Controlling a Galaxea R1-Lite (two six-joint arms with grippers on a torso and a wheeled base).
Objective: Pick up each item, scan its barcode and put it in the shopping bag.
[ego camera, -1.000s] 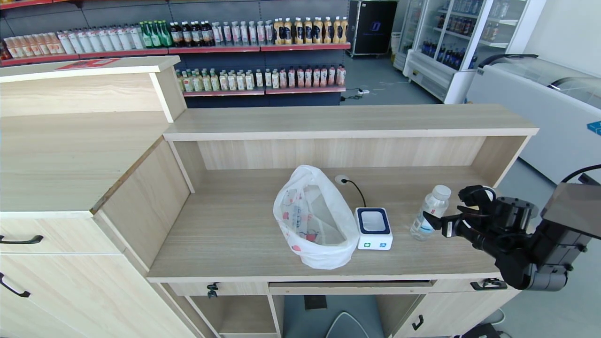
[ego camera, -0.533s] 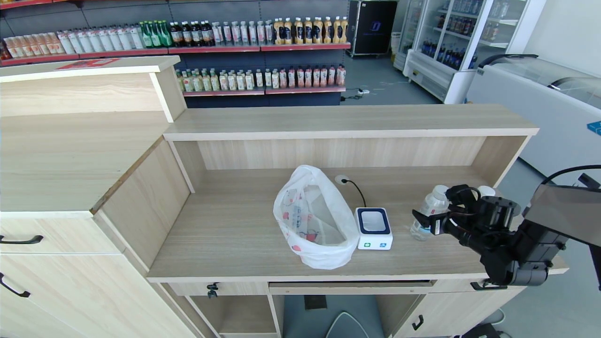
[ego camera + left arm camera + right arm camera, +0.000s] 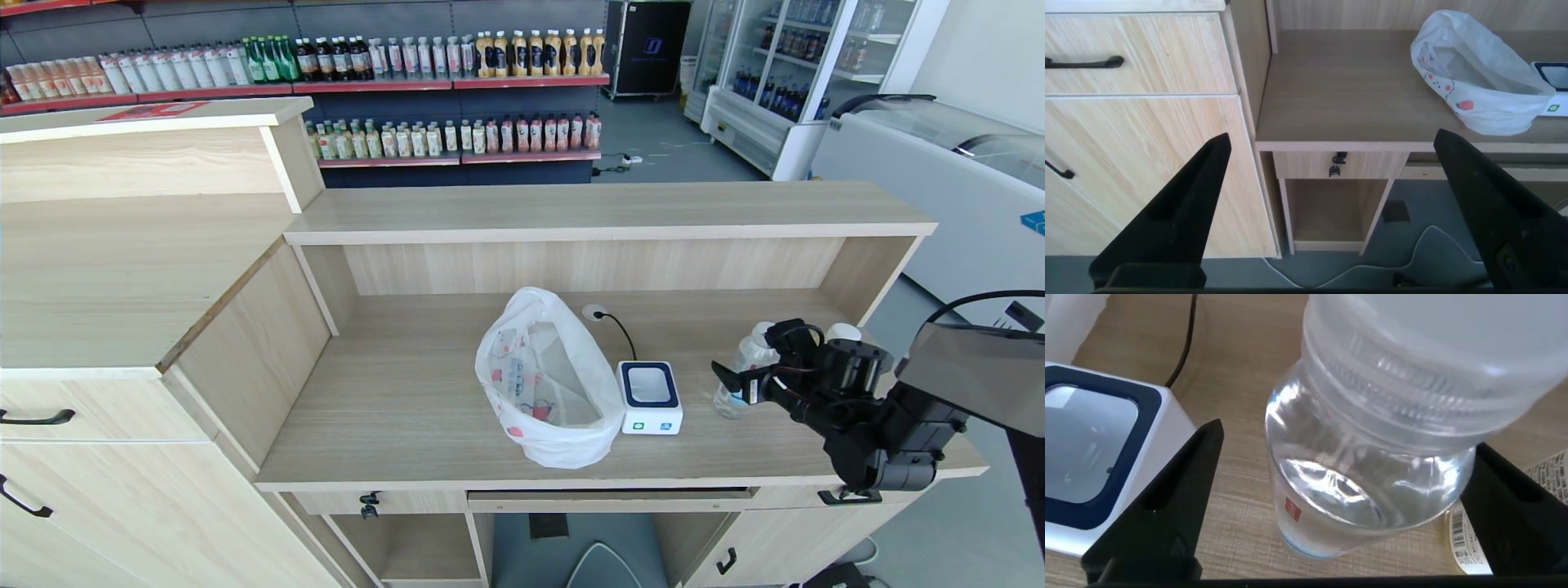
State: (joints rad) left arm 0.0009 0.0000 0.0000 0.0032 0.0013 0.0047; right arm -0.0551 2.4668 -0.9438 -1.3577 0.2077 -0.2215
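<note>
A clear water bottle point(image 3: 737, 384) with a white cap stands on the wooden counter point(image 3: 408, 408), to the right of the white scanner point(image 3: 650, 396). My right gripper point(image 3: 741, 377) is open, its fingers on either side of the bottle point(image 3: 1372, 457) with gaps left on both sides. A second white cap point(image 3: 845, 331) peeks out behind the right arm. The white shopping bag point(image 3: 547, 380) stands open to the left of the scanner point(image 3: 1094, 449). My left gripper point(image 3: 1333, 140) hangs open and holds nothing, high in front of the counter's left part, with the bag point(image 3: 1478, 73) ahead of it.
The scanner's black cable point(image 3: 620, 331) runs to the back of the counter. A raised shelf point(image 3: 604, 212) overhangs the back, and side panels close in the counter on the left and right. A barcode label point(image 3: 1463, 535) shows on a second bottle beside the clear one. Drawers point(image 3: 1135, 61) stand to the left.
My right gripper has moved left along the counter, from beside the bottle to having its fingers on both sides of it. The bottle, bag and scanner have not moved.
</note>
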